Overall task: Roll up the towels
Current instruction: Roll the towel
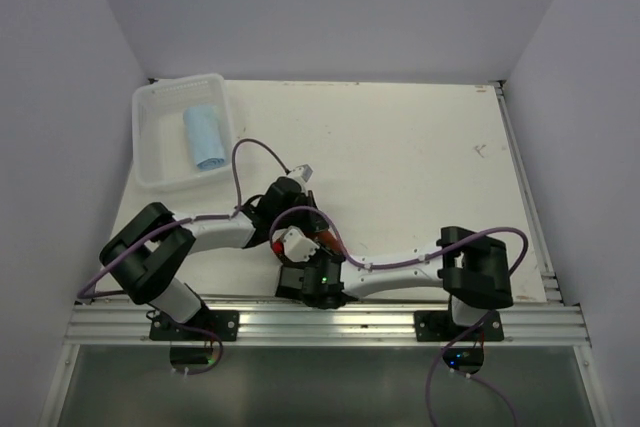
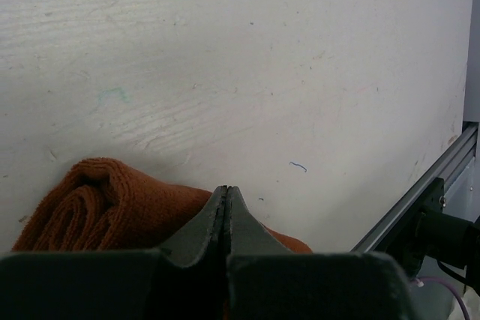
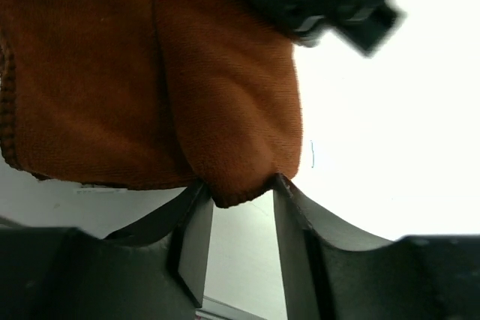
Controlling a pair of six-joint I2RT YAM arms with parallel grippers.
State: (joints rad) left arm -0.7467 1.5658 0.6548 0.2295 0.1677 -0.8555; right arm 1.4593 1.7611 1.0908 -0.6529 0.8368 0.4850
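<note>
An orange towel (image 2: 90, 207), partly rolled, lies near the table's front middle. In the top view only a scrap of it (image 1: 324, 238) shows under the two wrists. My left gripper (image 2: 226, 189) has its fingers pressed together over the towel's far side, with a sliver of orange cloth between them. My right gripper (image 3: 238, 185) is opening its fingertips around a bulging fold of the same towel (image 3: 150, 73). Both grippers meet over the towel in the top view, the left (image 1: 292, 209) just behind the right (image 1: 300, 244). A light blue rolled towel (image 1: 205, 137) lies in the clear bin (image 1: 150, 162).
The clear plastic bin stands at the table's back left. The aluminium rail (image 1: 330, 322) runs along the near edge and shows at the right of the left wrist view (image 2: 420, 200). White walls enclose the table on three sides.
</note>
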